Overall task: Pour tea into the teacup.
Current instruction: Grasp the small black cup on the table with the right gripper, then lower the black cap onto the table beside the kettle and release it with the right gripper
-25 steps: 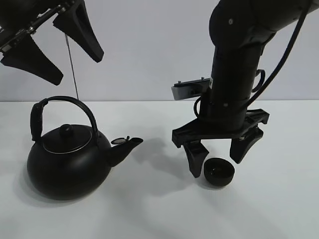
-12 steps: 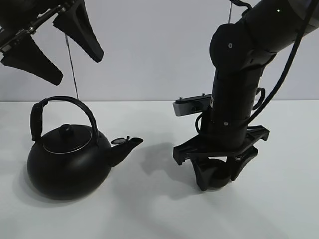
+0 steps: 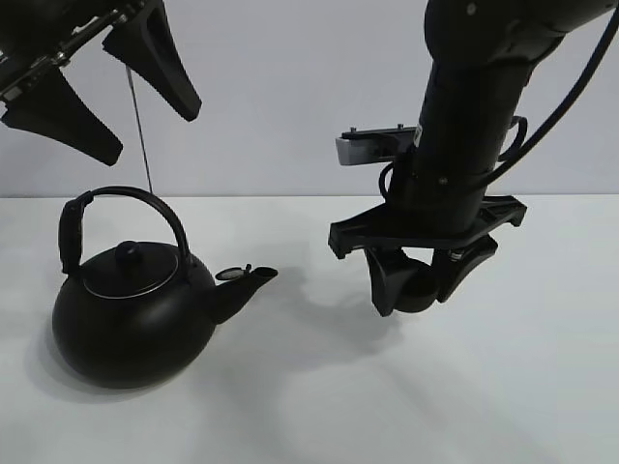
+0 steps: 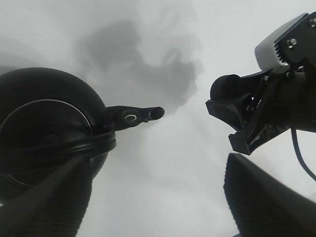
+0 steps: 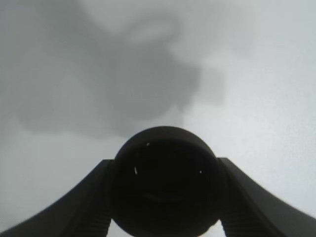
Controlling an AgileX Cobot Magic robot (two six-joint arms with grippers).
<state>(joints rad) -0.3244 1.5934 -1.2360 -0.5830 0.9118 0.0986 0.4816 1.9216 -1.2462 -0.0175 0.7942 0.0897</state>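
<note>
The small matte-black teacup hangs above the white table, clamped between the fingers of my right gripper. It sits in the lower middle of the right wrist view, mouth towards the camera, between the two fingers. It also shows in the left wrist view. The big black kettle with an arched handle stands on the table at the left, spout pointing right towards the cup. My left gripper is open and empty, high above the kettle, which shows in its wrist view.
The white table reaches a pale back wall. A thin cable hangs down behind the kettle's handle. The right arm's shadow lies on the table between kettle and cup.
My right gripper dropped around the teacup on the table, shut on it and lifted it off the surface. The left gripper and the kettle have not moved.
</note>
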